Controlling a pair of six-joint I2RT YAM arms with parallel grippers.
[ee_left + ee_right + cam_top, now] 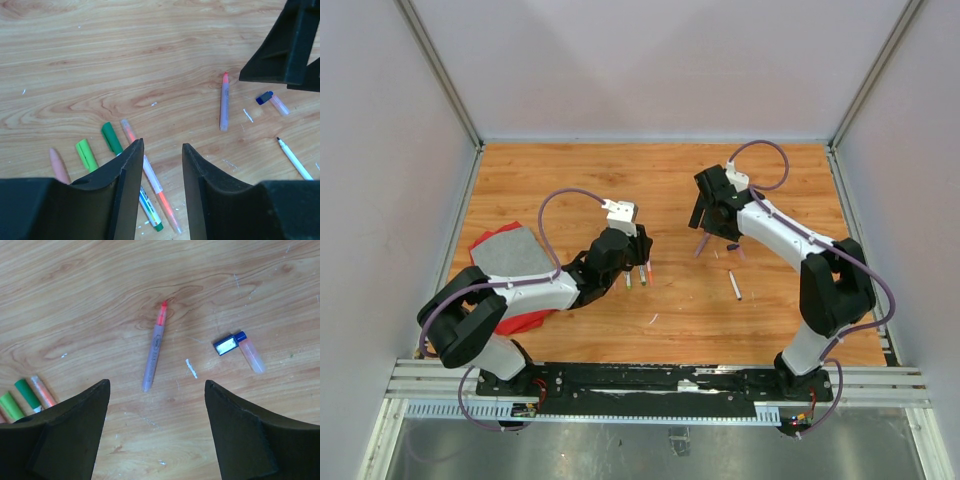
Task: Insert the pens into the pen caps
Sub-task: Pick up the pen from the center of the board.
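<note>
Above the grey-walled wooden table [570, 170], left fingers [125, 190] stand narrowly apart, right fingers [75, 430] wide.

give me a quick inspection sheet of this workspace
surface: wooden table, small white scuffs
job's things: grey pen with orange tip and thin white pen lie loose; orange pen and green pen lie under the left gripper; light green pen beside them; short blue-ended piece, pen or cap unclear
clutter: red and grey cloth at the table's left
grippers: left gripper open, empty; right gripper open wide, empty
cables: purple cables loop above both arms, none among the pens
surroundings: pale enclosure walls; metal rail at the near edge
</note>
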